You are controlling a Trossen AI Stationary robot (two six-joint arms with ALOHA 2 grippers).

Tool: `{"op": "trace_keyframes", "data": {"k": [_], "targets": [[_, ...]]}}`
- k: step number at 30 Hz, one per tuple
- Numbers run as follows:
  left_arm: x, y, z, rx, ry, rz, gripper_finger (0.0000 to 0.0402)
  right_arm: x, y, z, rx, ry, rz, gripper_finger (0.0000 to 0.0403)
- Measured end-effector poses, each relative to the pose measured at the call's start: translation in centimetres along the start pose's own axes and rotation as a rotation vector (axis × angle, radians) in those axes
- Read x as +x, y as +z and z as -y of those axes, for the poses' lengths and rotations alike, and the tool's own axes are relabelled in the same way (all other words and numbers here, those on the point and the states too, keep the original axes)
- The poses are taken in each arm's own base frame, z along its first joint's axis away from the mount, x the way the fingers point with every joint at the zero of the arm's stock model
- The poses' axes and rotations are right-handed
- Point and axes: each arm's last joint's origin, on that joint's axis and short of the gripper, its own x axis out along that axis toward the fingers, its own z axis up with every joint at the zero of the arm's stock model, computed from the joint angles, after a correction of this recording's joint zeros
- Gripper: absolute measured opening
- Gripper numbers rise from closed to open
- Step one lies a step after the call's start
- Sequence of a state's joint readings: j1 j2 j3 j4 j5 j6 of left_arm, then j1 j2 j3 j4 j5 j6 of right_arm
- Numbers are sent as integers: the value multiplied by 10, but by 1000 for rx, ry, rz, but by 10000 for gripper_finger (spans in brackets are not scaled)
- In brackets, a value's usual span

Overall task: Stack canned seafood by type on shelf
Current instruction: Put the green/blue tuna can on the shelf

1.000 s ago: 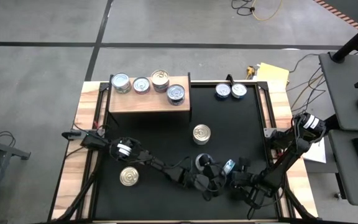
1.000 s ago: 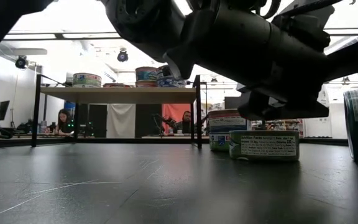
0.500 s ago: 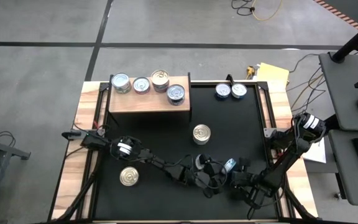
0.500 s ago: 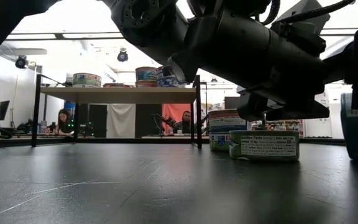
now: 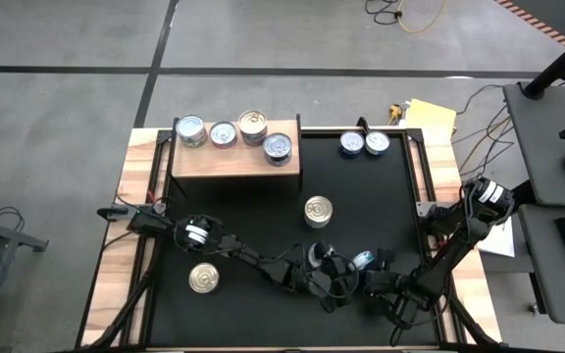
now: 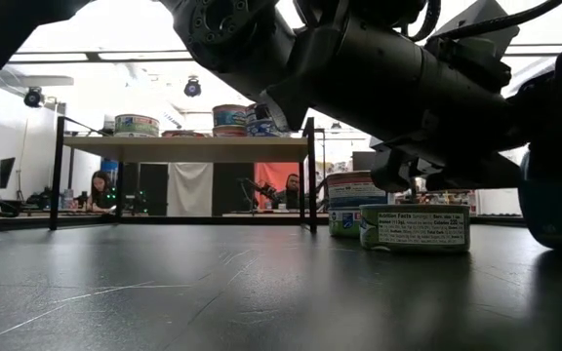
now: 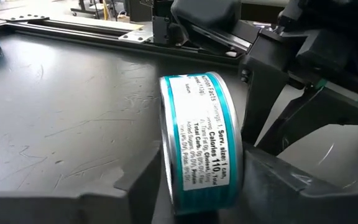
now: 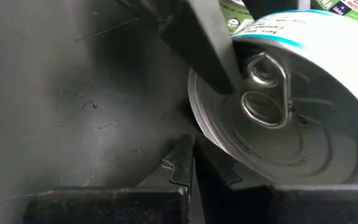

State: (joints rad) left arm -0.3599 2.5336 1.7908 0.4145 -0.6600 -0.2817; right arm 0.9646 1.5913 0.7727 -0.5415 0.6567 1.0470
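Note:
A teal-and-white labelled can (image 7: 201, 137) stands on its edge near the table's front, right of centre, between the fingers of my left gripper (image 5: 359, 261), which is shut on it. My right gripper (image 5: 373, 282) is shut just beside that can's pull-tab top (image 8: 272, 118). The wooden shelf (image 5: 224, 162) at the far left carries several cans on its top. A gold-topped can (image 5: 318, 211) sits mid-table, and another (image 5: 203, 278) sits at the near left. Two blue-labelled cans (image 5: 364, 143) stand at the far right. My left gripper pinches the can across its two flat ends, one finger (image 8: 210, 50) on the pull-tab top and the other on the opposite end (image 7: 165, 155). The fingers come nearly level from the table's left. The can stands on edge; whether it rests on the table I cannot tell. My right gripper has its shut fingertips (image 8: 188, 155) right at the lower rim of the can's top; whether they touch it I cannot tell.
Both arms crowd the near right part of the black table (image 5: 263, 216). In the low view the shelf (image 6: 183, 146) stands at the back left, with a green-labelled can (image 6: 413, 226) and a stacked one (image 6: 344, 200) further right. People sit in the room beyond.
My left gripper has closed its fingers in on the can while turning and shifting a little. In the low view the can has shifted a little and turned from a straight-sided look to a rounded one. My right arm has kept still.

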Motion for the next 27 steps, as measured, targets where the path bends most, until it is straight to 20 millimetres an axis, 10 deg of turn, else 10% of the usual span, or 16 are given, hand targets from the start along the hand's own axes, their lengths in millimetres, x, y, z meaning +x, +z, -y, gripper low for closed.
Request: {"op": "trace_keyframes", "data": {"k": [16,27], "targets": [[-4,6,1,-22,10,-11,126,-14,-8,-11,-10,53,17,9],[-49,48,-5,82,102,3,126,-44,8,-31,-66,95,115,9]]}}
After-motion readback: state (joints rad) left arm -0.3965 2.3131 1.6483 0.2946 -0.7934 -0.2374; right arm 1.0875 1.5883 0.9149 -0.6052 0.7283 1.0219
